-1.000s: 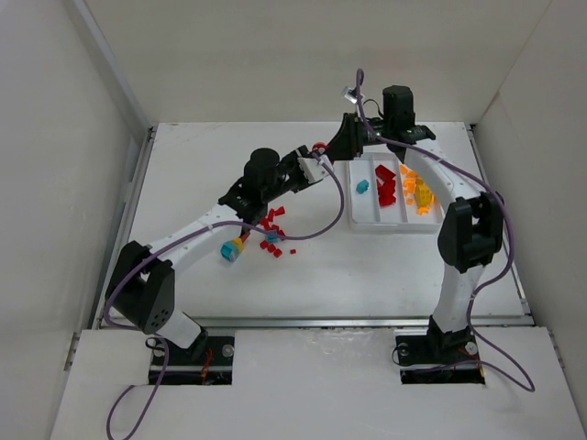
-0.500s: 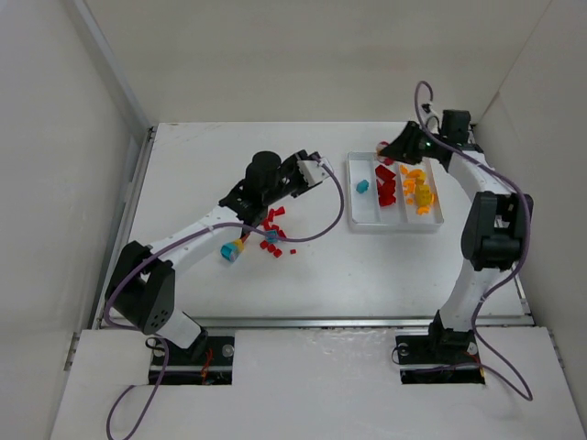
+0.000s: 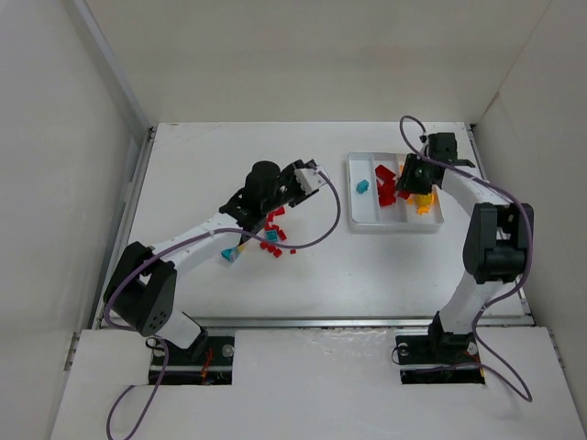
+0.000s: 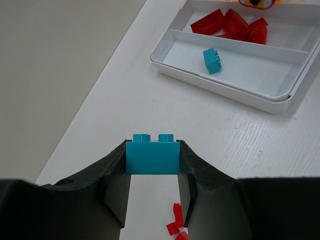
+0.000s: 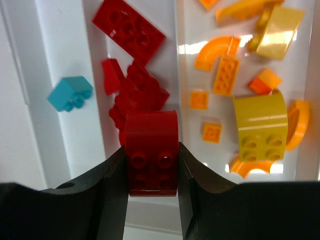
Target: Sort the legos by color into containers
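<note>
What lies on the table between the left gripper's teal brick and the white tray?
Nothing; the left wrist view shows bare table between teal brick and tray.

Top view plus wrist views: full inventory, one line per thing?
table: one, white, inside white walls
tray: one, white, three compartments, right rear of table
lone teal brick: one, teal, tray's left compartment
red legos: several, red, piled in middle compartment
orange-yellow legos: about a dozen, orange and yellow, right compartment
loose red legos: a scatter, red, table centre-left
loose teal and yellow pieces: a few, beside that scatter
held teal brick: one, teal, gripped above the table
red curved piece: one, red, gripped above the tray
left gripper: shut on held teal brick, left of tray
right gripper: shut on red curved piece, over middle compartment
</note>
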Available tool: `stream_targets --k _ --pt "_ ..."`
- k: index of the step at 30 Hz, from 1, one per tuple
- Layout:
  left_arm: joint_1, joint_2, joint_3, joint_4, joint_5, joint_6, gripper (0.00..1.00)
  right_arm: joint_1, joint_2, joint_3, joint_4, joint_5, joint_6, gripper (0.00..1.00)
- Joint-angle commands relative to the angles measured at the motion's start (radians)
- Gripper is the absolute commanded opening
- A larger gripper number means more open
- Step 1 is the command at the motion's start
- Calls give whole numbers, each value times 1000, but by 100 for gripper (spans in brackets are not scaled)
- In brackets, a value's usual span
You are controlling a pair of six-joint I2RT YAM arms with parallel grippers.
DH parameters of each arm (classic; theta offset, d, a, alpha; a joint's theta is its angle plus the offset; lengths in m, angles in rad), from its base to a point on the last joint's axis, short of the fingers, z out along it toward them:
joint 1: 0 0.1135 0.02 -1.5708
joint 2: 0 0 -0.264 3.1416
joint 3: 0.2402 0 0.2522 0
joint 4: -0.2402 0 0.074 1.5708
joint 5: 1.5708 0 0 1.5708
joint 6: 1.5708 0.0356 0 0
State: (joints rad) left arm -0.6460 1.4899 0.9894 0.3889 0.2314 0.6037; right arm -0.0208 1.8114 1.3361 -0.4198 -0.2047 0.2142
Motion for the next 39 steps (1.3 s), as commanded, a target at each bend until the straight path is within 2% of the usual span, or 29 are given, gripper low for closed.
stream_targets --k 1,2,3,6,9,11,12,14,16,18,20,21,22,24,25,27,28,31,36,39 --pt "8 -56 -1 91 -1 -36 0 39 -67 -23 -16 88 -19 22" --pt "8 -56 -1 102 -1 -50 0 48 -67 -37 -16 88 -19 29" --pt "8 -56 -1 102 8 -50 0 48 -67 -37 -16 88 -19 41" --pt "17 -46 -1 111 17 -59 0 67 -58 -37 -25 65 -33 58" --pt "17 -46 -1 111 17 -59 0 104 -58 0 -63 86 -75 65" --pt "17 -37 -1 111 26 -59 0 114 -58 15 -73 111 -87 75" --pt "17 -37 8 111 40 -59 0 114 -67 24 -86 120 -87 86" --pt "17 -37 8 111 58 -59 0 114 -95 25 -86 120 -108 100" --pt "28 -37 17 122 91 -76 0 114 -165 0 -25 56 -143 100" --pt "49 -37 17 137 186 -113 0 114 -242 -50 60 -4 -212 100" --pt "81 -37 17 184 267 -143 0 145 -388 -169 241 -116 -301 100" --pt "92 -37 17 203 364 -154 0 160 -437 -210 295 -157 -435 100" --pt "101 -37 17 223 417 -166 0 192 -480 -247 379 -285 -522 100" --pt "130 -28 17 274 529 -167 0 219 -561 -319 411 -417 -757 100" --pt "140 -16 43 286 640 -194 0 228 -572 -319 411 -518 -812 100" --pt "163 15 72 306 754 -217 0 237 -558 -302 411 -585 -852 100" --pt "163 24 87 318 864 -217 0 237 -545 -286 411 -614 -852 100" --pt "172 49 140 318 977 -226 0 237 -494 -226 411 -743 -875 100" --pt "172 70 183 318 1023 -237 0 292 -420 -146 411 -847 -898 100" --pt "172 79 183 318 1023 -237 0 306 -388 -124 411 -892 -918 89"
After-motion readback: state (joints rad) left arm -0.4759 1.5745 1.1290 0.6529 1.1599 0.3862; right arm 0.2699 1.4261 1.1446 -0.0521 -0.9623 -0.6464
